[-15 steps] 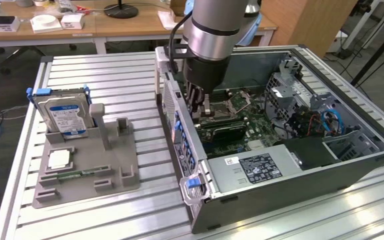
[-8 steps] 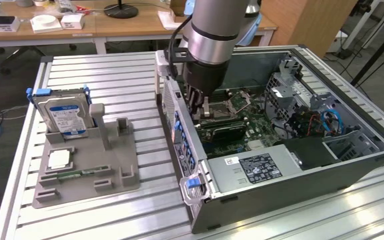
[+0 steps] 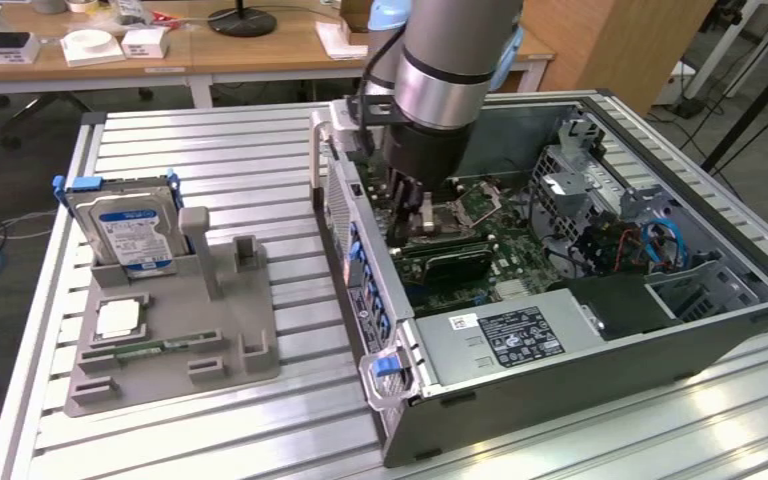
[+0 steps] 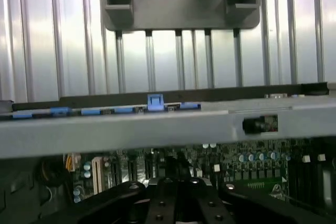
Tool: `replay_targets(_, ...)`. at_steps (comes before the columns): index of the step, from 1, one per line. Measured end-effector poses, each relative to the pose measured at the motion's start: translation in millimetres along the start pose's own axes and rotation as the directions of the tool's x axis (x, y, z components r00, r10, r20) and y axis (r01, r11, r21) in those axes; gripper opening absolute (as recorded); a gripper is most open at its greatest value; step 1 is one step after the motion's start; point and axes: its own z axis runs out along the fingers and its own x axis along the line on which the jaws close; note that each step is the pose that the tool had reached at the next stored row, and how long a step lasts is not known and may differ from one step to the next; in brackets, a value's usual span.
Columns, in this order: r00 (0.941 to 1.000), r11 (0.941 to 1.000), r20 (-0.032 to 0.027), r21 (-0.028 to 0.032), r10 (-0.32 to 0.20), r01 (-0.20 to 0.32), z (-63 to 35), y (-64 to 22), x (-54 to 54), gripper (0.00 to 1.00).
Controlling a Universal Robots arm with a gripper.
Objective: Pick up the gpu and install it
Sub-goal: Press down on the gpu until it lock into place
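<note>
Reaching into the open computer case, tool closed, gpu seated just below it.

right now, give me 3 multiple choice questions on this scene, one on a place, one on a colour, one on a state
1. Where is the gripper?
A. inside the open computer case
B. over the grey parts holder
C. above the wooden desk

2. What colour is the label on the hard drive?
A. red and yellow
B. blue and white
C. plain green

3. How does the hard drive sit?
A. flat on the table
B. inside the case
C. upright in the grey parts holder

Answers:
1. A, the arm reaches down into the computer case, with the gripper low over the motherboard.
2. B, the label shows blue print on white.
3. C, it stands on edge in a slot of the grey parts holder, at the exterior view's left.
</note>
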Motion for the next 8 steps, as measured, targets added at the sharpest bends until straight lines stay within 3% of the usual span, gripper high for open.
replay_targets(8, 1.0, 1.0, 0.0, 0.0011, 0.0, 0.0, 9.5, -32.9, -2.1, 0.11)
